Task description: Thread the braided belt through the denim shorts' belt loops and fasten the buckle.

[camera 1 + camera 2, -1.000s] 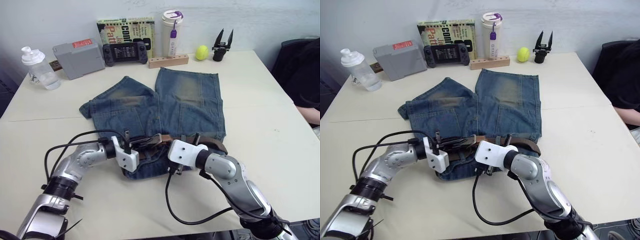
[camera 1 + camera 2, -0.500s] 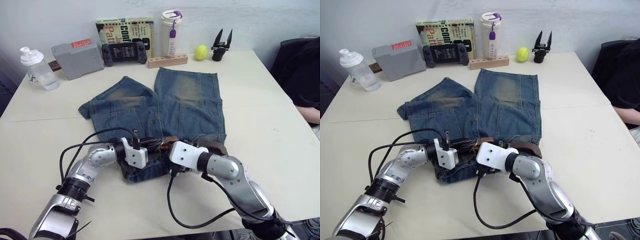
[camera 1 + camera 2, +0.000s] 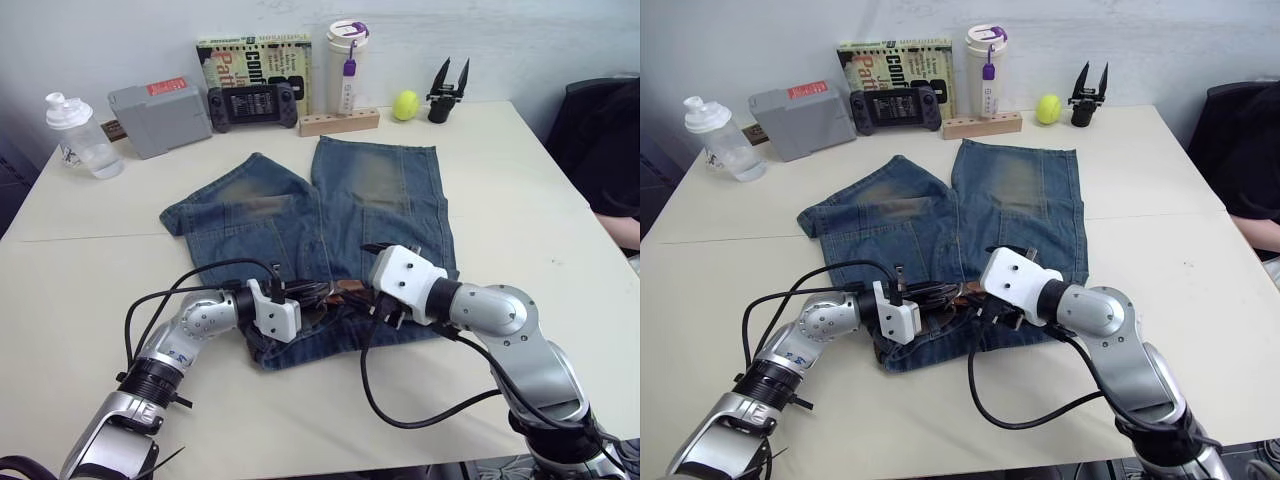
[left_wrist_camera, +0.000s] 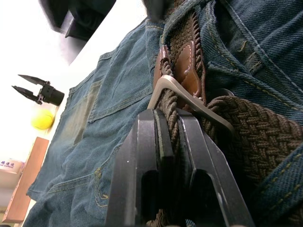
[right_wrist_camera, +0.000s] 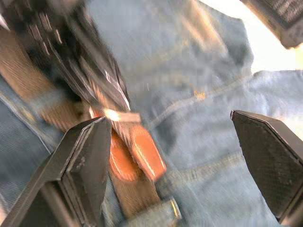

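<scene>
Left gripper (image 4: 168, 142) is clamped on the braided belt (image 4: 241, 137) just behind the buckle (image 4: 182, 92), at the waistband of the denim shorts (image 3: 340, 215) lying flat mid-table. Right gripper (image 5: 170, 156) hovers beside it, fingers spread wide, grasping nothing.

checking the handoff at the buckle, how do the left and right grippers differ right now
The left gripper is shut on the braided belt, its fingers pinching the weave just behind the buckle. The right gripper is open, its fingers spread wide and holding nothing. The left one touches the belt; the right one hovers over the leather tip and the denim shorts. Both sit at the shorts' waistband.
</scene>
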